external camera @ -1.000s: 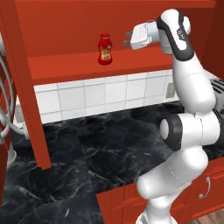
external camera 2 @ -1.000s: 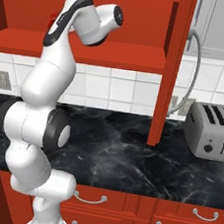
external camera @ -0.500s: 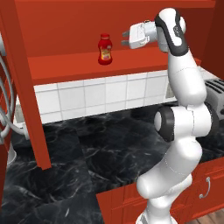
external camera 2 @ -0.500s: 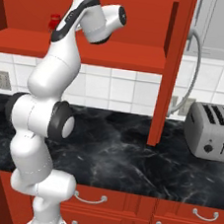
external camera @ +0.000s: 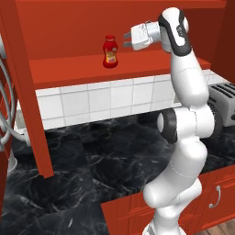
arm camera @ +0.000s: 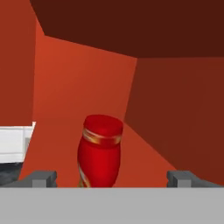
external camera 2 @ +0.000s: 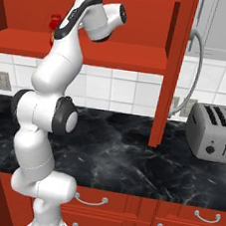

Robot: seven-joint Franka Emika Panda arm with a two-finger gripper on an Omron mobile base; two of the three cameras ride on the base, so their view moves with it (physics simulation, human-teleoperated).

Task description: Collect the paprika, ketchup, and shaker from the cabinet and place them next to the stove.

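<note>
Standing upright on the red inner shelf of the cabinet (external camera: 137, 69) was the ketchup (external camera: 109, 52), a bright red bottle with a red cap and a yellow-and-red label. It stood alone toward the left part of the shelf, with bare red shelf on every side of it. In the hand view the ketchup (arm camera: 99, 151) sat straight ahead, framed between the two dark fingertips (arm camera: 41, 178), with the cabinet's back wall and side wall meeting behind it.

Just to the right of the bottle, at about cap height, hung the gripper (external camera: 127, 40), pointing sideways toward it. Its fingers were spread wide apart, holding nothing and not touching the bottle; nothing stood between them and it. From the right base view, the white arm (external camera 2: 60, 68) covered most of the bottle, leaving a sliver of red beside the elbow.

Below the shelf ran a white tiled backsplash (external camera: 110, 101), then a black marbled counter (external camera: 110, 160). A red upright post (external camera 2: 171, 67) of the cabinet came down to the counter. A silver toaster (external camera 2: 217, 133) sat to the right of that post. Red drawers with curved silver handles (external camera 2: 90, 200) fronted the counter.
</note>
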